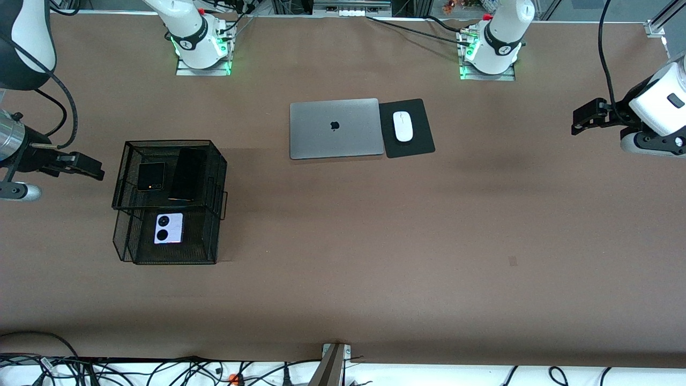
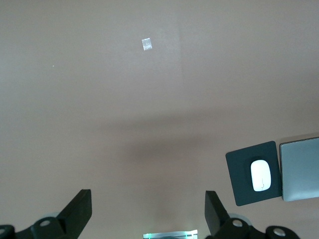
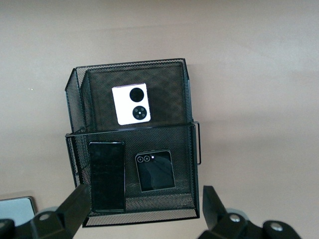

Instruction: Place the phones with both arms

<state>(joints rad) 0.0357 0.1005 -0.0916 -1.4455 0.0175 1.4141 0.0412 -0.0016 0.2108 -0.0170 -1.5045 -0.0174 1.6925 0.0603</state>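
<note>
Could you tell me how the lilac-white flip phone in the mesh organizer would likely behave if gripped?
The lilac-white flip phone looks rigid and flat, so probably stable, not rolling. Its glossy face may be slippery. The mesh organizer walls likely limit side access.

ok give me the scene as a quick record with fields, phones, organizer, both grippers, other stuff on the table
organizer: black mesh two-tier tray, toward the right arm's end of the table
upper tier: small black flip phone beside long black slab phone
lower tier: lilac-white flip phone, lenses up
left gripper: open, empty, over bare table at the left arm's end
right gripper: open, empty, beside the tray
laptop: grey, closed, mid-table
mouse: white, on black pad beside the laptop
task state: all three phones in the tray
</note>
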